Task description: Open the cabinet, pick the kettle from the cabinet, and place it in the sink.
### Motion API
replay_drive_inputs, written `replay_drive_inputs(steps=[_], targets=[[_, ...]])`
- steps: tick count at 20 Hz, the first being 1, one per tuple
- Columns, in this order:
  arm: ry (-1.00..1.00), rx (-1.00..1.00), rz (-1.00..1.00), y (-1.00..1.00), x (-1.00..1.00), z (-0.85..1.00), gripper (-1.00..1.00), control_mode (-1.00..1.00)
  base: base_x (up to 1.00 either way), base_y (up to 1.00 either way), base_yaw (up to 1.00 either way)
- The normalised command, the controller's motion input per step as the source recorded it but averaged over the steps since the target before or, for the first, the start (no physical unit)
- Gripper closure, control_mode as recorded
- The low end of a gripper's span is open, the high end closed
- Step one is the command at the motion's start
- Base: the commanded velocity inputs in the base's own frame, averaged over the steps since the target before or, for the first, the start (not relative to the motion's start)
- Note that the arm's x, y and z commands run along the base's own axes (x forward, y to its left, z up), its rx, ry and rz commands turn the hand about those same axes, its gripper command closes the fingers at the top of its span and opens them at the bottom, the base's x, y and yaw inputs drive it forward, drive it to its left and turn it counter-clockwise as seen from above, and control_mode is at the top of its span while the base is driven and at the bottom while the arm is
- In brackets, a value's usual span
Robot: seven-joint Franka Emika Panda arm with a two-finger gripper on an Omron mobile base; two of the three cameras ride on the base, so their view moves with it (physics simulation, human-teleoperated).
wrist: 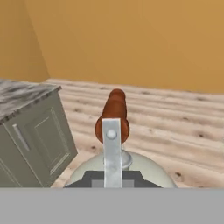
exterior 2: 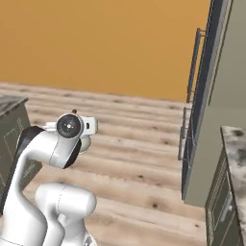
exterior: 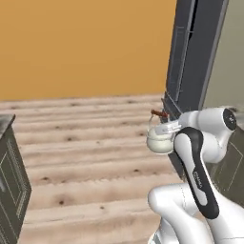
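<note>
The cream-white kettle [exterior: 159, 141] hangs in the air over the wooden floor, left of the arm. My gripper [exterior: 167, 127] is shut on its thin arched handle, just below the reddish-brown wooden piece [exterior: 159, 114]. In the hand view the wooden piece [wrist: 114, 114] and the grey handle strap rise straight ahead of the gripper [wrist: 112, 179], with the kettle's [wrist: 144, 169] round top below. In the right base view the arm hides most of the kettle [exterior 2: 86, 143]. A tall dark-fronted unit stands at the right, its doors shut. The sink is out of view.
A low olive cupboard with a marble top [wrist: 30, 131] stands at the left [exterior: 10, 176]. Another marble counter edge [exterior 2: 236, 153] sits at the right beside the tall unit. An orange wall [exterior: 86, 47] closes the far side of the bare wooden floor [exterior: 86, 157].
</note>
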Motion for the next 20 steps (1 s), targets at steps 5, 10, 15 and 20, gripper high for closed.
replay_drive_inputs(steps=[5,10,15,20], targets=[[0.0,0.0,0.0,0.0,0.0,0.0,1.0,1.0,0.06,-0.03,0.81],[0.0,0.0,0.0,0.0,0.0,0.0,1.0,1.0,0.05,-0.02,0.82],[0.0,0.0,0.0,0.0,0.0,0.0,1.0,1.0,0.05,-0.02,0.81],[0.0,0.0,0.0,0.0,0.0,0.0,1.0,1.0,0.11,-0.03,0.74]])
